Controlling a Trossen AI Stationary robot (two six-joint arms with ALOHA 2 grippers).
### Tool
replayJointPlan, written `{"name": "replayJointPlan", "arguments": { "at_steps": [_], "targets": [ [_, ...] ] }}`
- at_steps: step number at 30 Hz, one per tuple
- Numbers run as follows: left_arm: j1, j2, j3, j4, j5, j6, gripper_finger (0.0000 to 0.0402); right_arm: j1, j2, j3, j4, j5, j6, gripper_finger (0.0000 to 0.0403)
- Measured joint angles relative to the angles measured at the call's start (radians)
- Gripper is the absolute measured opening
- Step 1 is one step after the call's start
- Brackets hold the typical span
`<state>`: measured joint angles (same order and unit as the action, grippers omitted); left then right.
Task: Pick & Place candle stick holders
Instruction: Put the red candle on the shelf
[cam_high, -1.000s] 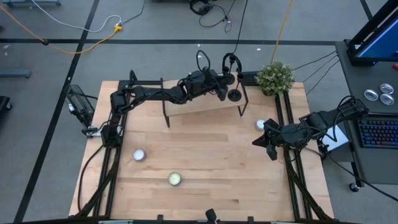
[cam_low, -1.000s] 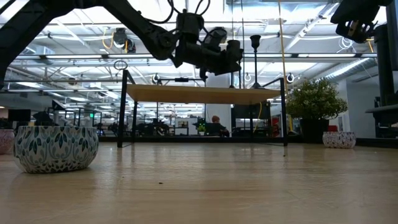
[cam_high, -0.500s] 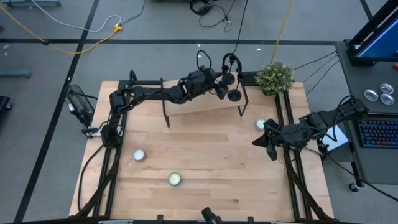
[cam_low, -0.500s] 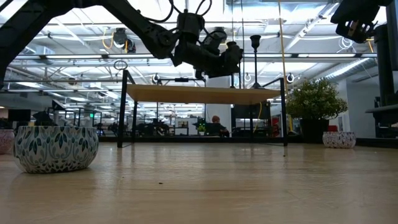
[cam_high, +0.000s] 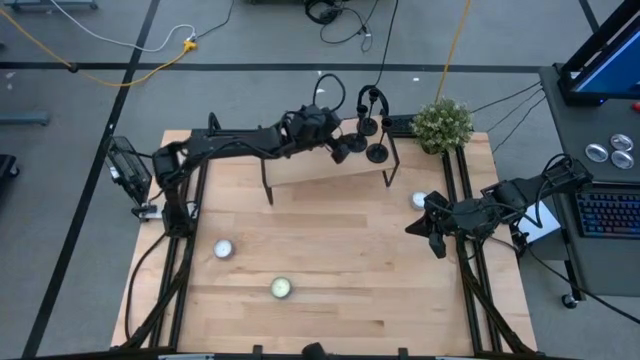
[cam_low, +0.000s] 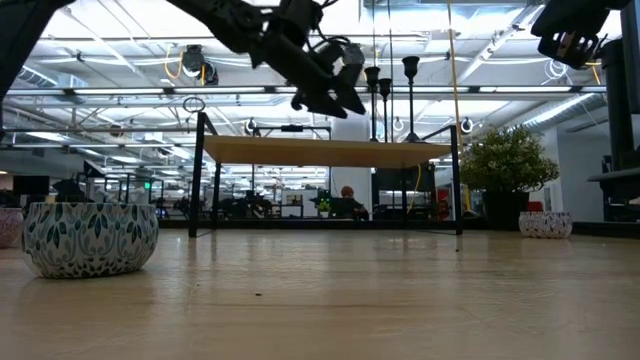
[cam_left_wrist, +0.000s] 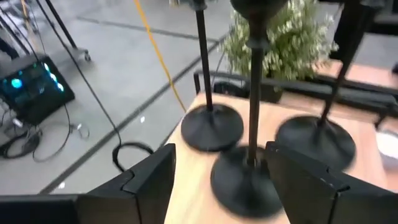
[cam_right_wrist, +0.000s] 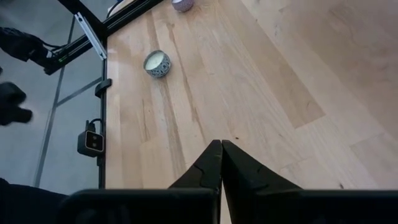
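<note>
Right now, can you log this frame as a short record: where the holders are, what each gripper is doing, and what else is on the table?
Holders: three black candle stick holders stand close together on the small raised shelf at the table's far side
Left gripper: above the shelf by the holders, fingers apart, one holder's stem between them with gaps either side
Right gripper: shut, empty, waiting above the table's right side
Also on table: patterned tealight candles, a potted plant at the far right corner

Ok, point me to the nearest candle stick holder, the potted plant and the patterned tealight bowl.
nearest candle stick holder (cam_left_wrist: 244, 180): left wrist view, on its round base.
potted plant (cam_high: 442, 124): high view, on the foliage.
patterned tealight bowl (cam_low: 90, 238): low view, on its side wall.
</note>
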<state>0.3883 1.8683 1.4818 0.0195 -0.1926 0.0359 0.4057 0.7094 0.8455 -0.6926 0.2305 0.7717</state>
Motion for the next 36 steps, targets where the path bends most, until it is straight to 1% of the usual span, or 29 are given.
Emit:
{"name": "replayJointPlan", "arguments": {
  "at_steps": [4, 8, 10, 13, 15, 18, 20, 23, 25, 27, 29, 32, 35, 36],
  "targets": [
    [-0.013, -0.078, 0.0, -0.176, 0.008, -0.036, 0.0264, 0.0, 0.0, 0.0, -0.001, 0.002, -0.016, 0.0],
    [-0.041, -0.155, 0.0, -0.359, 0.01, -0.104, 0.026, 0.0, 0.0, 0.0, -0.001, 0.004, -0.047, 0.0],
    [-0.055, -0.193, 0.001, -0.423, 0.01, -0.134, 0.0257, 0.0, 0.001, 0.0, 0.0, 0.004, -0.073, 0.0],
    [-0.075, -0.245, 0.001, -0.521, 0.011, -0.157, 0.0254, 0.0, 0.005, 0.0, 0.001, 0.011, -0.155, 0.0],
    [-0.085, -0.278, 0.001, -0.594, 0.012, -0.164, 0.0253, 0.0, 0.011, -0.001, 0.014, 0.038, -0.238, 0.0],
    [-0.104, -0.314, 0.001, -0.665, 0.011, -0.163, 0.0253, -0.001, 0.014, -0.023, 0.087, 0.086, -0.329, 0.0],
    [-0.111, -0.337, 0.001, -0.723, 0.012, -0.164, 0.0253, -0.006, 0.014, -0.045, 0.127, 0.124, -0.362, 0.0],
    [-0.121, -0.364, 0.0, -0.763, 0.011, -0.169, 0.0253, -0.03, 0.015, -0.054, 0.112, 0.162, -0.366, 0.0002],
    [-0.122, -0.393, -0.025, -0.78, 0.011, -0.178, 0.0253, -0.054, 0.016, -0.054, 0.106, 0.166, -0.366, 0.0007],
    [-0.122, -0.428, -0.064, -0.754, 0.01, -0.189, 0.0253, -0.085, 0.016, -0.054, 0.106, 0.163, -0.366, 0.0016],
    [-0.122, -0.476, -0.126, -0.732, 0.009, -0.199, 0.0253, -0.113, 0.016, -0.054, 0.106, 0.162, -0.364, 0.0028],
    [-0.122, -0.558, -0.232, -0.652, 0.009, -0.226, 0.0253, -0.153, 0.016, -0.054, 0.105, 0.16, -0.355, 0.0051],
    [-0.122, -0.647, -0.332, -0.604, 0.009, -0.258, 0.0253, -0.192, 0.019, -0.054, 0.104, 0.155, -0.292, 0.0077],
    [-0.122, -0.679, -0.365, -0.59, 0.009, -0.271, 0.0253, -0.205, 0.021, -0.054, 0.103, 0.134, -0.271, 0.0087]
  ]
}}
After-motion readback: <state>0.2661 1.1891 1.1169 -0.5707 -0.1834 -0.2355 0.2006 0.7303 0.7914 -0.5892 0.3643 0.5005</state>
